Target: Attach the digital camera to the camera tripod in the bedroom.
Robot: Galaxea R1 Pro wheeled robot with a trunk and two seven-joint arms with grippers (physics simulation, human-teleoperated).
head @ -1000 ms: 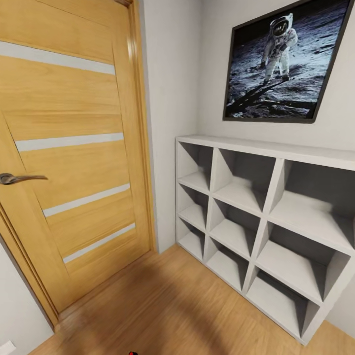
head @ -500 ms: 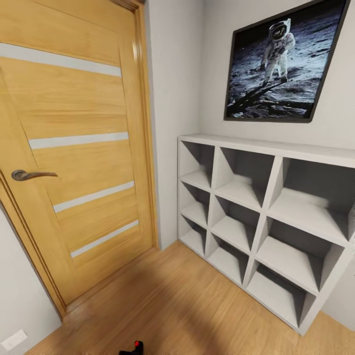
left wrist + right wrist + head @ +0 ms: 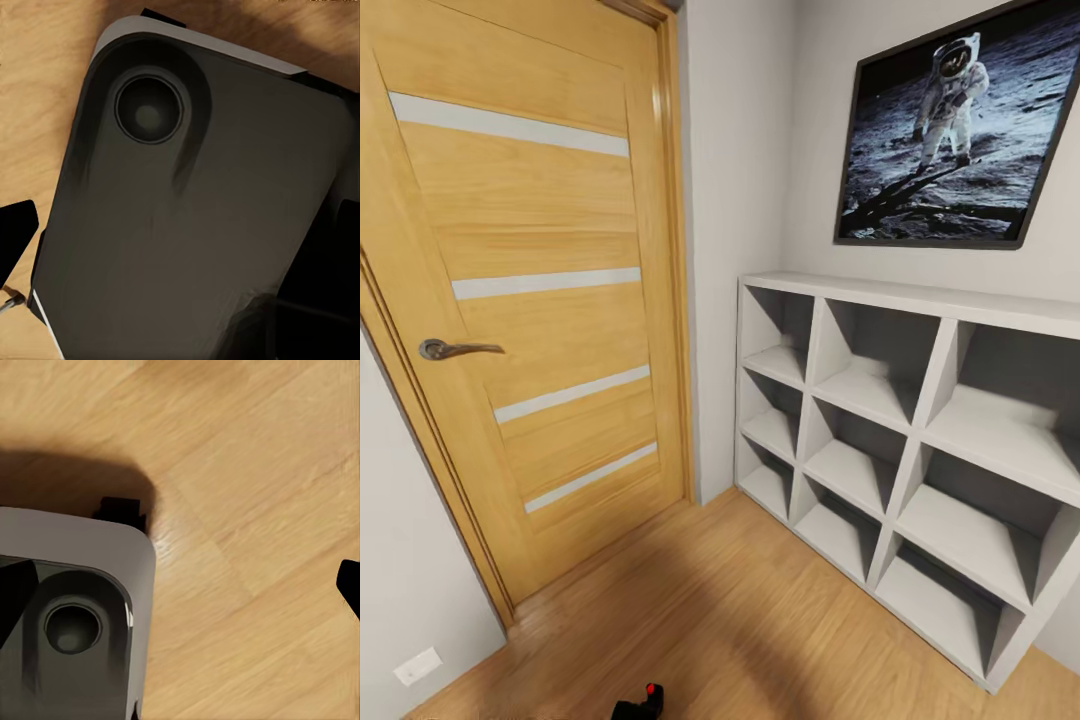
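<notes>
- At the bottom edge of the head view, near 6 o'clock, a small black object with a red dot (image 3: 652, 690) pokes into the picture; too little of it shows to say what it is, which way it points, or where its long axis runs.
- Since a second ago the whole head view has slid (the camera has turned, not the room): the wooden door (image 3: 530, 300) with its pale strips and metal handle (image 3: 455, 349) now sits further toward 3 o'clock, and more grey wall, with a white socket plate (image 3: 417, 666), shows at 8 o'clock. The black object with the red dot shows more of itself than it did then.
- The white cube shelf (image 3: 920, 440) stands at 4 o'clock on the wood floor (image 3: 730, 620), its compartments bare, with a framed astronaut picture (image 3: 950, 130) on the wall above it at 1 o'clock.
- The left wrist view looks down on a dark grey rounded base panel (image 3: 202, 217) with a round recess, wood floor beyond it; a black fingertip (image 3: 16, 232) of the left pincer shows at one edge, and I cannot tell how the pincer stands.
- The right wrist view shows the same kind of grey panel (image 3: 75, 585) over the floor and a black fingertip (image 3: 349, 581) at the edge; whether the right pincer is open or closed cannot be told.
</notes>
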